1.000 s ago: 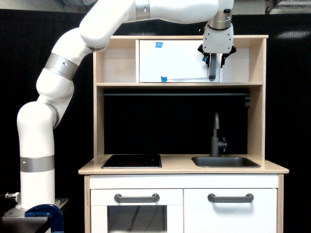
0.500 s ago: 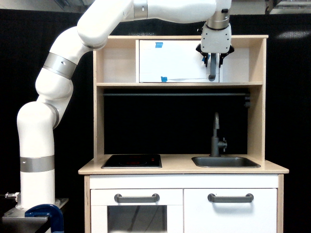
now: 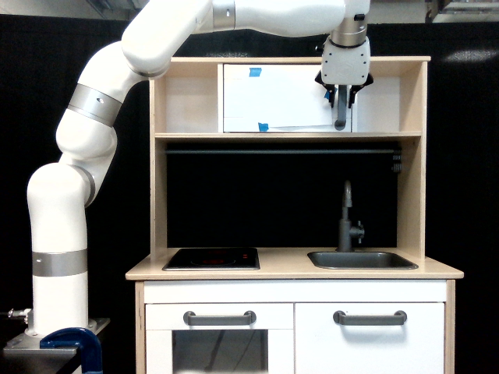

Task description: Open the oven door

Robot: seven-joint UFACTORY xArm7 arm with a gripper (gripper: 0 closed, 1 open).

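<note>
One pincer [image 3: 341, 100] over the oven door's [image 3: 281, 97] vertical handle [image 3: 341, 117].

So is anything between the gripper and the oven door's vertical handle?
No. In the exterior view the gripper sits right at the grey bar handle of the oven door, fingers straddling its top; nothing separates them. Whether they actually touch it is unclear.

Claw [image 3: 341, 97] at oven door [image 3: 281, 97] handle [image 3: 341, 117].

White jointed arm [image 3: 93, 132]: rises from its base at the exterior view's left, bends, and reaches across to the right. Claw [image 3: 341, 100]: points down at a slant, its dark fingers [image 3: 331, 95] set narrowly apart.
</note>
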